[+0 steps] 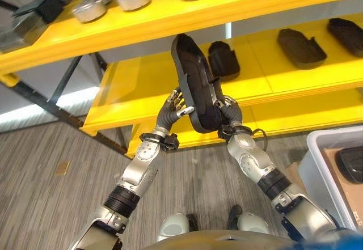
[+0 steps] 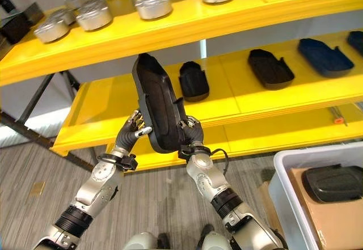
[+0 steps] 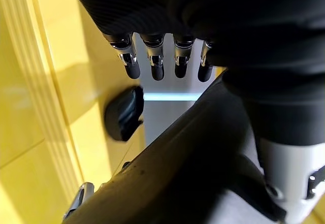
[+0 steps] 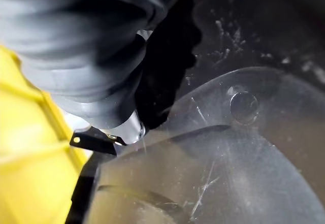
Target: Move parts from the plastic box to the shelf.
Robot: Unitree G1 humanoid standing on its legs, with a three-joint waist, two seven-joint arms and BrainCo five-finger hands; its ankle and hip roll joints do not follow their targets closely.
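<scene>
**A:** We've got the long black part up in front of the yellow shelf, standing nearly on end, its top edge just under the lip of the upper shelf board. Open room on the middle board sits left of the small black part; three more dark parts lie further right.

**B:** Yep. We see the part as a dark, elongated shell with a raised rim, matte, scuffed up close. Our left hand is on its left edge, fingers mostly straight with the thumb against it. Our right hand sits at the lower right edge, and its fingers are behind the part, gripping it.

**A:** The plastic box is cut off at the lower right, with one black part inside. Round metal parts line the top board.
</scene>
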